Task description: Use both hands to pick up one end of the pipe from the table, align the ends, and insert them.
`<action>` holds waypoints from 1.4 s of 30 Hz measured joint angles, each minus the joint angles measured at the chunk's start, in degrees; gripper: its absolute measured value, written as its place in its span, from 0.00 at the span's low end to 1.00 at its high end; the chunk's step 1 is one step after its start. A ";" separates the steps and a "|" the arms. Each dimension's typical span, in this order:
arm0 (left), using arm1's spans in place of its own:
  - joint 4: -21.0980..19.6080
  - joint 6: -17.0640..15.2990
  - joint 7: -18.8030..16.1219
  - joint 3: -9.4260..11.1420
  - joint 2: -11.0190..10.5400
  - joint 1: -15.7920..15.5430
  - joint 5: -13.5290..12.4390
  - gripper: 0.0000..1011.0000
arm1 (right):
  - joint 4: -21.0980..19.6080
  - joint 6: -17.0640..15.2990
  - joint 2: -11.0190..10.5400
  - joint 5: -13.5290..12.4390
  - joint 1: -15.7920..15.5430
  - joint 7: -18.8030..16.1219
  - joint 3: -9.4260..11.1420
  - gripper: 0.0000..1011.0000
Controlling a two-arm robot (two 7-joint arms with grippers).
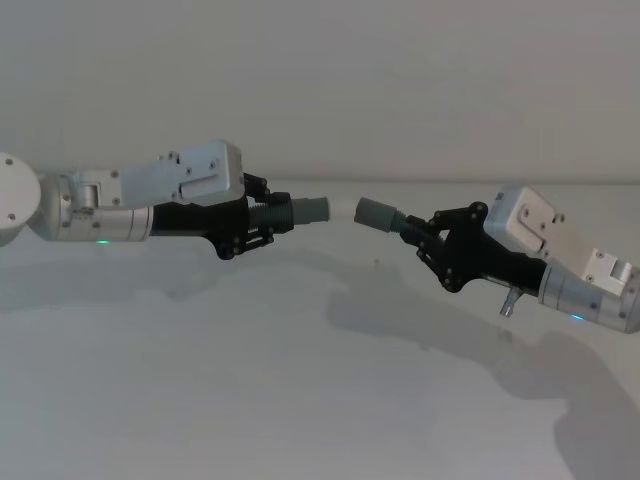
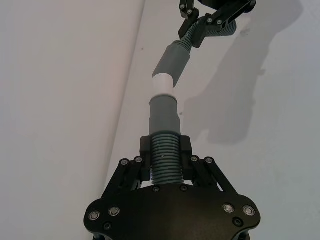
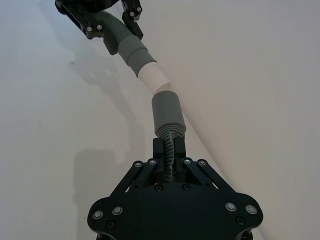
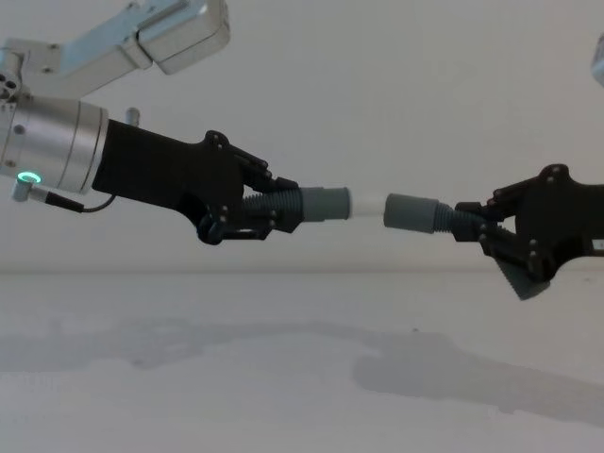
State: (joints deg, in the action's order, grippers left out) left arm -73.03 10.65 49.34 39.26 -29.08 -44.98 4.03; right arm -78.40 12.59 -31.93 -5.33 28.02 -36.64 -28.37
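Both pipe pieces held in the air above the worktop, ends nearly meeting. Left gripper fingers clenched on the ribbed part of the white-tipped piece; right gripper fingers clenched on the socket piece.

Risk: white tip looks slightly off the socket axis, possibly only camera angle. Pushing now may jam the rim or twist a piece in its grip.

Long axes near level, running left–right, ends facing.

Ribbed matt grey plastic pipe, matt black claws, brushed-metal arm, matt white table
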 joint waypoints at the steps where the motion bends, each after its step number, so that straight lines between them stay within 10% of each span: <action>1: 0.00 0.00 0.00 0.00 0.00 0.00 0.00 0.31 | 0.04 -0.02 -0.01 -0.03 0.02 -0.04 -0.03 0.10; 42: 0.00 0.00 0.00 0.00 0.00 0.00 0.00 0.31 | -0.36 -0.54 -1.40 -3.23 0.03 -1.94 -0.01 0.10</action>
State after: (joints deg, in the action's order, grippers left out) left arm -73.04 10.64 49.34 39.26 -29.08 -44.98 4.03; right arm -78.76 12.05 -33.33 -8.56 28.05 -38.58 -28.38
